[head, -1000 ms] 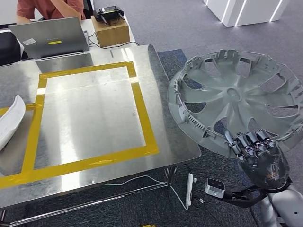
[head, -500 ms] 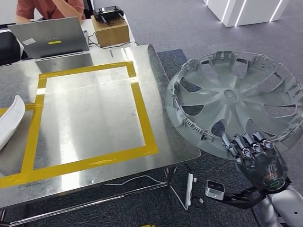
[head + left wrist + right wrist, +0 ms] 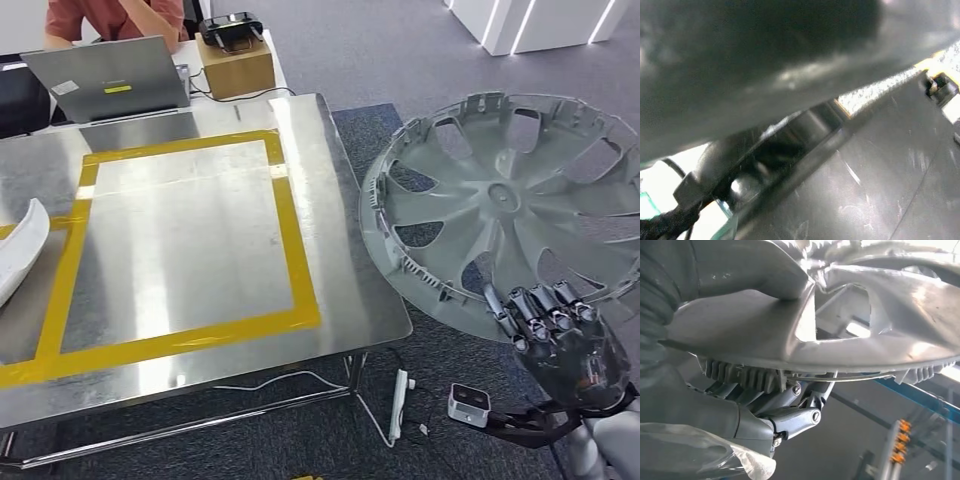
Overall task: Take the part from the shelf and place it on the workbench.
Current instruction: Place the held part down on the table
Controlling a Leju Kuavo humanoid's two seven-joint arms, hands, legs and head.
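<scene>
The right hand (image 3: 562, 335), fingers clamped on the wheel cover's (image 3: 506, 200) rim, has carried it no nearer; it hangs past the bench's (image 3: 362, 300) right edge.

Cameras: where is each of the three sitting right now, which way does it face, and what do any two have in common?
Head view: high on the body, facing forward and down at the steel workbench and the wheel cover, with the right hand gripping its near rim.
Left wrist view: close against dark, blurred surfaces; I cannot tell what it faces.
Right wrist view: behind the right hand, looking along the wheel cover's underside.
Shared: head and right wrist views both show the right hand holding the wheel cover.
</scene>
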